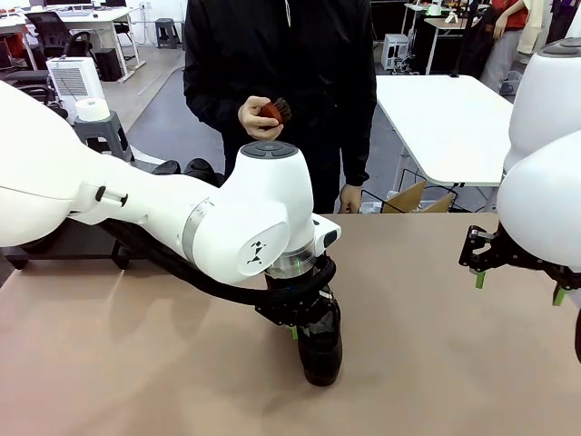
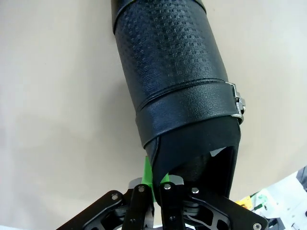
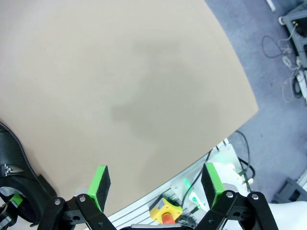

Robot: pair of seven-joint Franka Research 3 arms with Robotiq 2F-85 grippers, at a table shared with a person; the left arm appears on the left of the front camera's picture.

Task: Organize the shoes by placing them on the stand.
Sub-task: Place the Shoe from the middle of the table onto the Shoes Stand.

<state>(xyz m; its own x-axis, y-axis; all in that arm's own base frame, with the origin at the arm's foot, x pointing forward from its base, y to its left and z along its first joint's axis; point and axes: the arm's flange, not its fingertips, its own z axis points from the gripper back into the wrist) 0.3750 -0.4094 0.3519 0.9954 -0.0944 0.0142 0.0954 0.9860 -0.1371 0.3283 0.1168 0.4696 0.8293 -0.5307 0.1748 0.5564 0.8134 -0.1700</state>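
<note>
A black shoe (image 1: 323, 350) with a woven toe and a buckled strap lies on the tan table near its middle. My left gripper (image 1: 295, 329) is shut on it. In the left wrist view the gripper (image 2: 156, 182) pinches the rim of the shoe's (image 2: 172, 81) opening between its green pads. My right gripper (image 1: 517, 280) hangs open over the table's right side, with nothing between its jaws (image 3: 156, 179). The same shoe (image 3: 12, 146) shows at the lower left of the right wrist view. The black stand (image 1: 59, 247) stands at the far left, partly hidden by my left arm. Two more shoes (image 1: 186, 169) peek above that arm.
A person in a black jacket stands at the far side of the table and holds a small reddish-brown brush (image 1: 272, 111) in one hand. A cardboard box (image 1: 413, 198) sits on the floor beyond. The table's edge (image 3: 230, 132) runs close under my right gripper.
</note>
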